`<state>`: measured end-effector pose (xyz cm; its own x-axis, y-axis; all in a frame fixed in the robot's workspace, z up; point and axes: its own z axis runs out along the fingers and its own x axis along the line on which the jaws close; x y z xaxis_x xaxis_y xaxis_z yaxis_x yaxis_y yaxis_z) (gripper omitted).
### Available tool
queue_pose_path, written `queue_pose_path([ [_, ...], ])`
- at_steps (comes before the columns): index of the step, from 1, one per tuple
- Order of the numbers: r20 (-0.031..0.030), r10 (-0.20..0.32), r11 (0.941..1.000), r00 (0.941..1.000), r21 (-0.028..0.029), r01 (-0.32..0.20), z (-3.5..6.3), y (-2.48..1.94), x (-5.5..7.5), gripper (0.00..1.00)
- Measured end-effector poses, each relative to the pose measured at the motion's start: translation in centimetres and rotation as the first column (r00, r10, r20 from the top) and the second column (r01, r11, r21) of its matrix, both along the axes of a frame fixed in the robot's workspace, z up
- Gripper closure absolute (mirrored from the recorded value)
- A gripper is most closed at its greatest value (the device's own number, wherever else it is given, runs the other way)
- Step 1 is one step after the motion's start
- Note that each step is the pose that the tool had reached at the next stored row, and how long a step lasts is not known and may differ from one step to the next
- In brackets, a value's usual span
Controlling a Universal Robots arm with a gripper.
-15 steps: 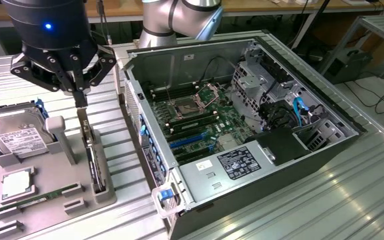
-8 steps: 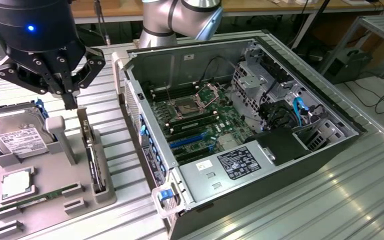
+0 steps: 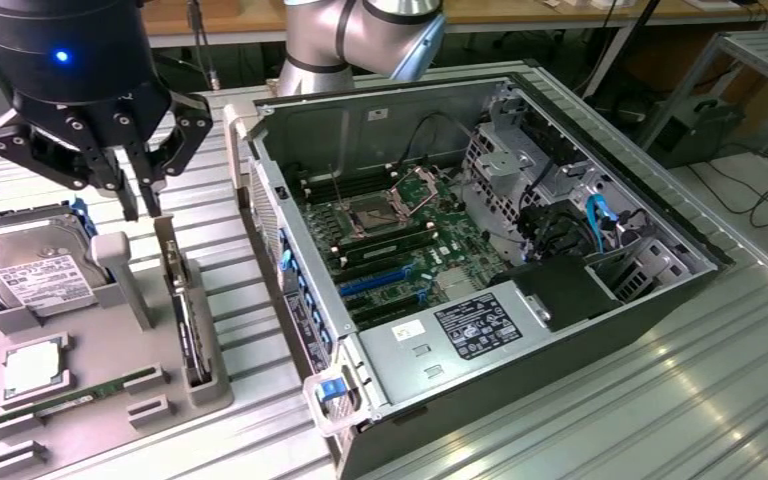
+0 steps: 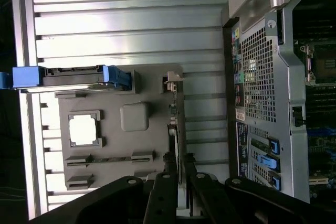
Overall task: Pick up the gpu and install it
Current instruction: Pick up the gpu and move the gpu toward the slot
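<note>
On the worktop (image 3: pixel 704 400), a fixture tray (image 3: pixel 104 330) lies at the exterior view's left of the open computer case (image 3: pixel 598 340). The gpu (image 3: pixel 187 320) stands on edge in the tray's slot nearest the case. The hard drive (image 3: pixel 31 270) sits further left, with the processor (image 3: pixel 35 368) and memory stick (image 3: pixel 84 393) in front of it. The gripper (image 3: pixel 144 205) hangs above the gpu's far end, jaws apart.

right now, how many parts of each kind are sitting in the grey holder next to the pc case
hard drive: 1
cpu chip: 1
memory stick: 1
gpu: 1
total: 4
</note>
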<state>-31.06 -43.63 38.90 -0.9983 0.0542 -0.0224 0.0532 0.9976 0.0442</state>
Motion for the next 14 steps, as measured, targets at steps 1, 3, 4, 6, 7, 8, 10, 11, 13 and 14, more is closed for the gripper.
queue_pose_path([
  [1, 0.0000, 0.000, 1.0000, 1.0000, 0.0000, 0.000, 0.00, 0.00, 0.0, 0.76],
  [3, 0.0000, 0.000, 1.0000, 1.0000, 0.0000, 0.000, 0.00, 0.00, 0.0, 0.64],
  [4, 0.0000, 0.000, 1.0000, 1.0000, 0.0000, 0.000, 0.00, 0.00, 0.0, 0.58],
  [6, -0.0001, 0.000, 1.0000, 1.0000, -0.0002, 0.000, -0.01, 0.00, 0.0, 0.46],
  [7, -0.0001, 0.000, 1.0000, 1.0000, -0.0005, 0.000, -0.04, 0.00, -0.1, 0.46],
  [8, -0.0010, 0.003, 1.0000, 1.0000, -0.0012, -0.003, -0.24, 0.00, -0.1, 0.40],
  [10, -0.0072, 0.014, 0.9999, 0.9999, -0.0071, -0.014, -0.74, -0.01, -0.1, 0.40],
  [11, -0.0074, 0.014, 0.9999, 0.9999, -0.0090, -0.014, -0.84, -0.01, -0.1, 0.40],
  [13, -0.0074, 0.015, 0.9998, 0.9999, -0.0096, -0.015, -0.97, -0.06, -0.1, 0.40],
  [14, -0.0072, 0.016, 0.9998, 0.9999, -0.0103, -0.016, -1.03, -0.07, -0.1, 0.40],
])
